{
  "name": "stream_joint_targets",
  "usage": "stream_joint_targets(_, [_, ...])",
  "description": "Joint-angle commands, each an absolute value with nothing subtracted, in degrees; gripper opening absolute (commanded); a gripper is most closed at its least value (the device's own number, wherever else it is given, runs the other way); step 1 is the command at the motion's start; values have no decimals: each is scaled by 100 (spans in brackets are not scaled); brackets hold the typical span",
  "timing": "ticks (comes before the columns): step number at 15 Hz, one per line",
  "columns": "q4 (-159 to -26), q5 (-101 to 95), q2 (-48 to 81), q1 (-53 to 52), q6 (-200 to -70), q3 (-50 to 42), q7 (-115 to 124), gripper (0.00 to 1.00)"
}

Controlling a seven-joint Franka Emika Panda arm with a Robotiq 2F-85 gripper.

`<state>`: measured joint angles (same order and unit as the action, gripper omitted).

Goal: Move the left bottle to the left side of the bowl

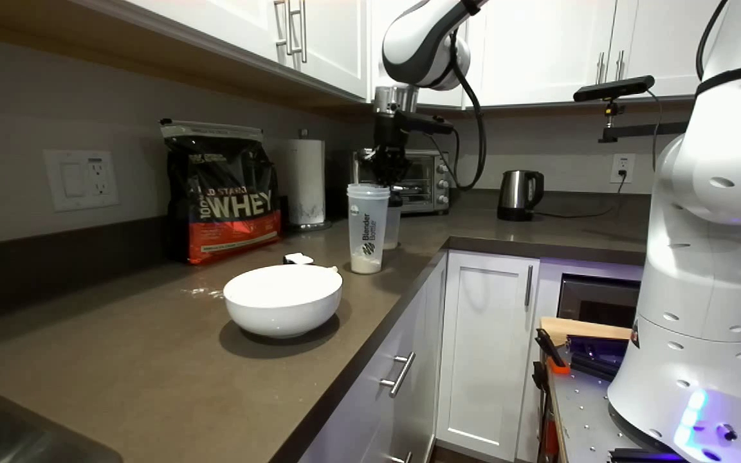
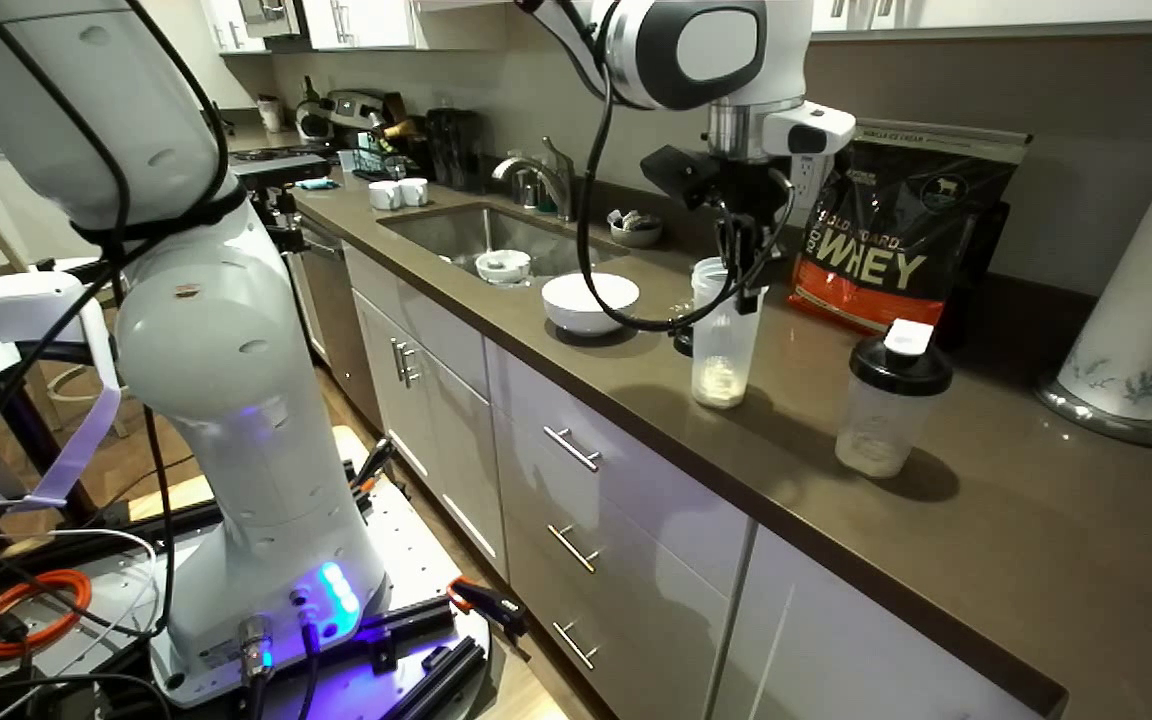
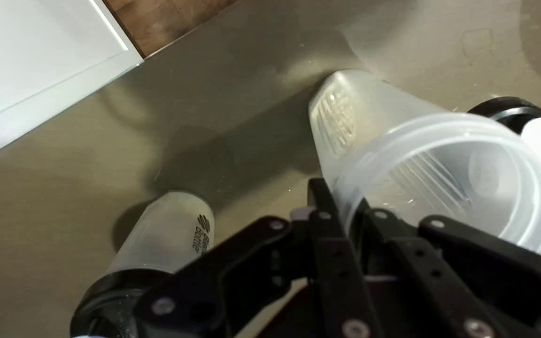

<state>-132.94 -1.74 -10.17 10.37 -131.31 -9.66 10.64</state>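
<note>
The left bottle is a tall translucent shaker [image 1: 365, 233] with an open top, printed logo and pale powder at the bottom. It stands upright on the counter beside the white bowl and also shows in an exterior view [image 2: 722, 350] and the wrist view [image 3: 383, 101]. My gripper [image 3: 340, 199] is closed over its rim, one finger outside the wall and one inside. In both exterior views the gripper [image 1: 391, 170] [image 2: 742, 272] is at the bottle's top. The white bowl [image 1: 283, 310] [image 2: 586, 302] is apart from the bottle; it is out of the wrist view.
Another shaker bottle with a black lid [image 2: 881, 415] [image 3: 167, 234] stands near. A loose black lid with white tab [image 1: 298, 258] [image 3: 510, 115] lies between bottle and bowl. A whey bag [image 1: 232, 193] and paper towel roll [image 1: 306, 183] stand along the wall. The counter edge [image 1: 370, 334] is close.
</note>
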Motion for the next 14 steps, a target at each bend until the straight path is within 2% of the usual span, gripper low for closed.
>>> stream_joint_targets(1, [-13252,-286,-993,1053,-13167,-904,1039,4])
stream_joint_targets(14, [-12621,-375,-1295,866,-12041,-613,958,4])
